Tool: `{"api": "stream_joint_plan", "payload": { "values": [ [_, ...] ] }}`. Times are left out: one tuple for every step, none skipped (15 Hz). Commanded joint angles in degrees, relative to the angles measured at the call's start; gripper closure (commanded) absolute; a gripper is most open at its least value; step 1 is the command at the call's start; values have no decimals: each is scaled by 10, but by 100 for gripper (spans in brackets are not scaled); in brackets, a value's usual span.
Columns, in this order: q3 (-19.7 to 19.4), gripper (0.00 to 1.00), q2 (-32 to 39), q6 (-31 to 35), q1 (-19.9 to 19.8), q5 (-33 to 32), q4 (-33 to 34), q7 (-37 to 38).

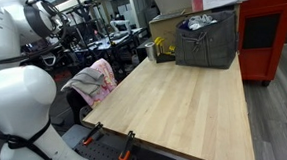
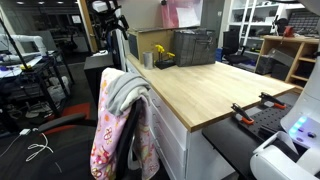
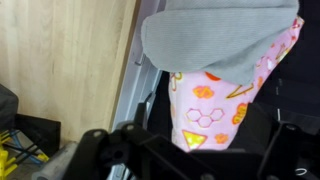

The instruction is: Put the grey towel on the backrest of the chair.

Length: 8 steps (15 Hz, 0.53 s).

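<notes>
Grey towel (image 3: 220,35), soft and fleecy, lies draped over the chair (image 2: 133,135) backrest at upper right of wrist view, on a pink cloth (image 3: 210,100) with orange printed shapes. Smooth pale wood table (image 3: 60,60) at left. My gripper (image 3: 190,158) at bottom edge: fingers wide apart, holding nothing.

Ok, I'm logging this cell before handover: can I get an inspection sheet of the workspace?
Surface: light wooden table, flat.
Job's things: grey towel draped over the backrest of the chair, on top of a pink patterned cloth.
Clutter: grey crate and yellow item at the far end; clamps on one table edge.
Grippers: tool open, holding nothing, above the towel.
Cables: loose cable on the floor.
Surroundings: red cabinet, shelving.
</notes>
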Motion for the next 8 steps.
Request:
{"api": "stream_joint_plan", "payload": {
  "values": [
    [-7,0,-62,5,-38,10,-100,23],
    [-8,0,-73,10,-48,12,-123,26],
    [-8,0,-86,17,-56,12,-152,30],
    [-8,0,-97,21,-63,12,-174,34],
    [-8,0,-107,23,-69,13,-196,40],
    [-6,0,-118,25,-73,14,-219,44],
    [-5,0,-129,27,-78,16,-242,51],
    [-4,0,-139,30,-82,19,-267,55]
  ]
}}
